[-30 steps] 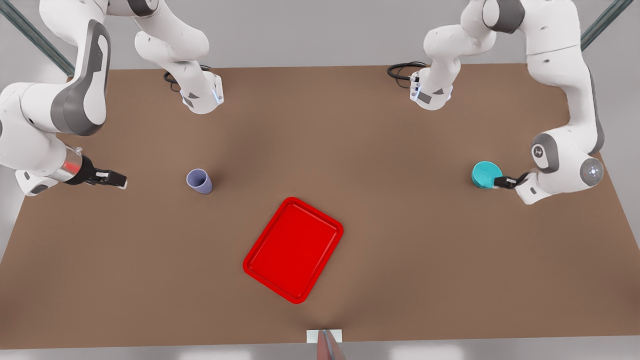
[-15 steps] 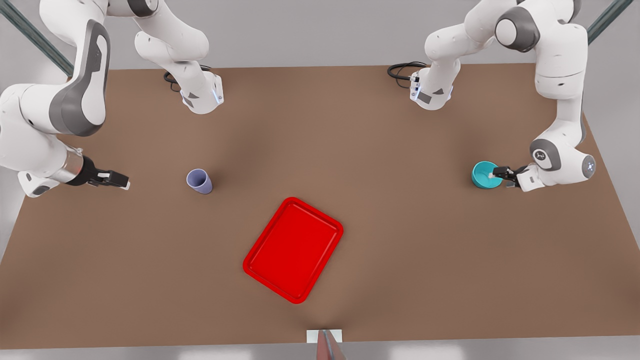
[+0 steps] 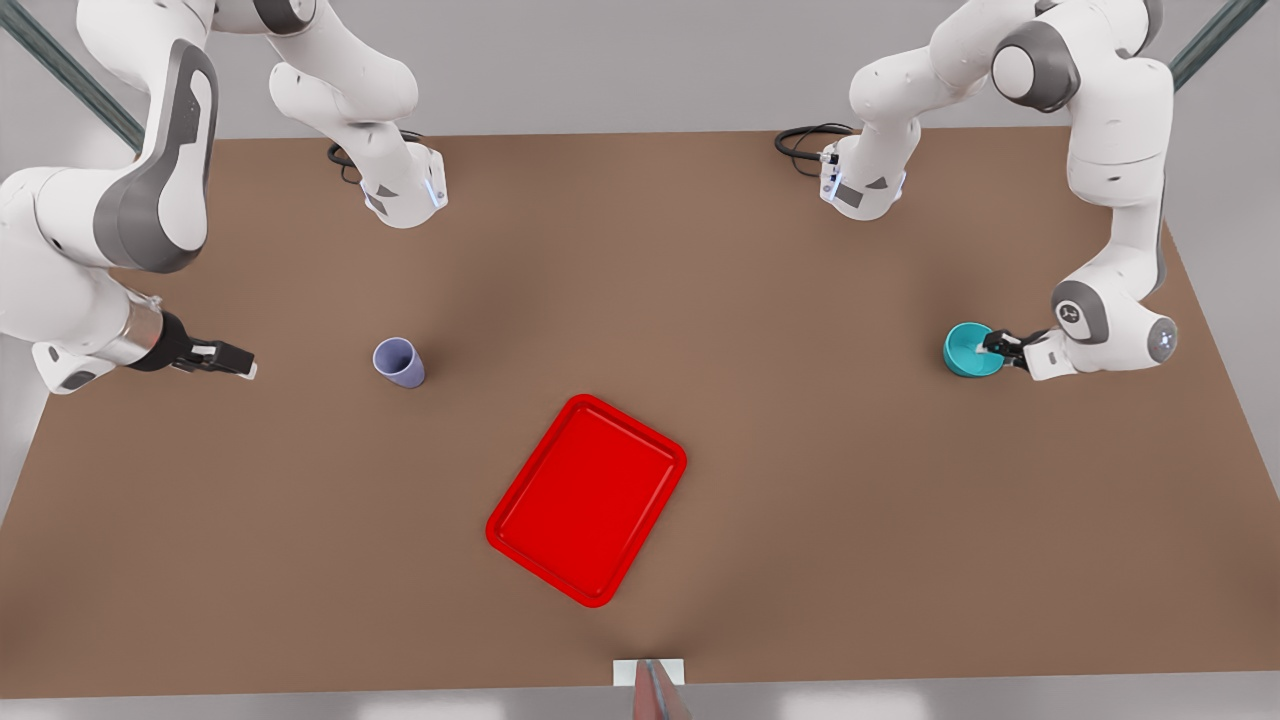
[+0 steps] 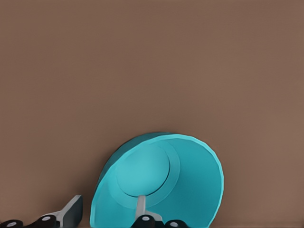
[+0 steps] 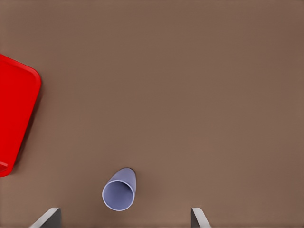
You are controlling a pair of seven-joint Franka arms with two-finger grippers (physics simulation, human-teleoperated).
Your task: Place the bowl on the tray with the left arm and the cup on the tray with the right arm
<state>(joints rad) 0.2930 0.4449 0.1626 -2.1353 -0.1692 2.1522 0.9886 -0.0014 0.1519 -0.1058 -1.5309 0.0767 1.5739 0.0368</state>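
The teal bowl (image 3: 965,350) sits on the brown table at the front view's right. My left gripper (image 3: 996,346) is open over its rim. In the left wrist view one finger (image 4: 141,206) reaches inside the bowl (image 4: 161,185) and the other stands outside its wall. The lavender cup (image 3: 398,361) stands upright at the front view's left. My right gripper (image 3: 235,362) hangs open, well apart from it, on the side away from the tray. The cup (image 5: 119,190) lies ahead between its fingertips (image 5: 47,219). The red tray (image 3: 587,498) rests empty near the table's front middle; its edge (image 5: 14,114) shows in the right wrist view.
Both arm bases (image 3: 405,190) (image 3: 860,185) stand at the far edge with black cables beside them. A small white tag (image 3: 648,672) marks the near edge of the table. Bare brown tabletop stretches between the cup, the tray and the bowl.
The left arm swung up and its gripper moved over the bowl's rim, one finger now inside. The right gripper has barely shifted. Bowl, cup and tray stay where they were.
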